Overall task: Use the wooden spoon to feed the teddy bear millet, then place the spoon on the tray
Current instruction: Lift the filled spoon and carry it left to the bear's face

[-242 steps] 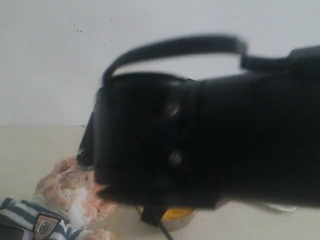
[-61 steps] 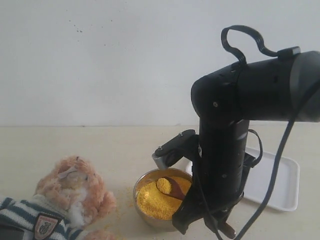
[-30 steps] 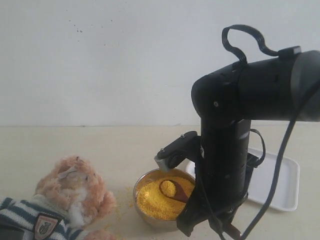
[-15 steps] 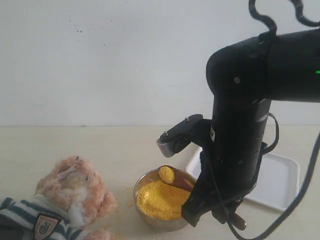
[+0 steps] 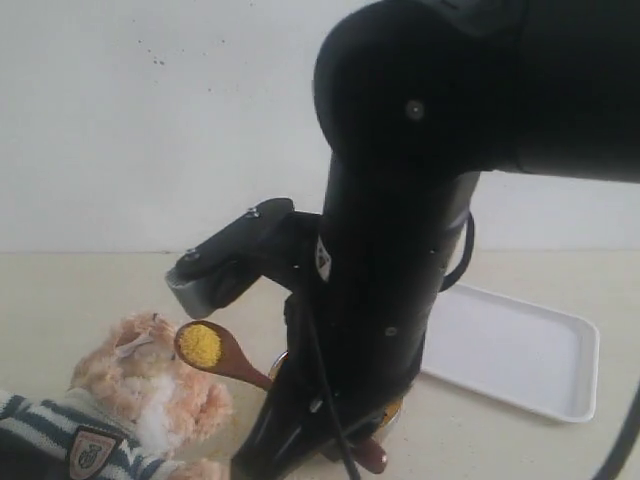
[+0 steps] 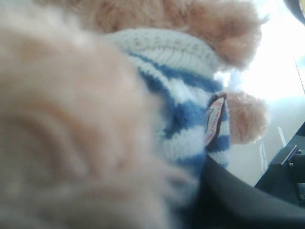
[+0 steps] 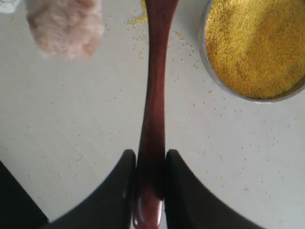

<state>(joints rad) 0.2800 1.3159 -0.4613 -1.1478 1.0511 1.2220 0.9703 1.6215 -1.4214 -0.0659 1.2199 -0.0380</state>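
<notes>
The teddy bear (image 5: 140,385) leans back at the lower left, showing its striped shirt (image 6: 188,112). Just in front of its face hangs the wooden spoon (image 5: 215,355), its bowl heaped with millet (image 5: 200,344). My right gripper (image 7: 150,158) is shut on the spoon's handle (image 7: 156,86) near its end. The metal bowl (image 7: 209,71) of millet (image 7: 259,43) lies beside the handle; in the exterior view my right arm (image 5: 400,250) hides it. The white tray (image 5: 520,350) sits at the right. Bear fur fills the left wrist view, and a dark finger (image 6: 238,200) presses on the shirt.
Loose yellow grains (image 7: 205,102) are scattered over the pale tabletop (image 7: 71,119) round the bowl. A bear paw (image 7: 64,26) lies near the spoon's handle. A plain white wall (image 5: 150,120) stands behind the table.
The spoon has come up out of the bowl with a heap of millet and travelled left to the bear's face. The right arm swung left and now covers the bowl.
</notes>
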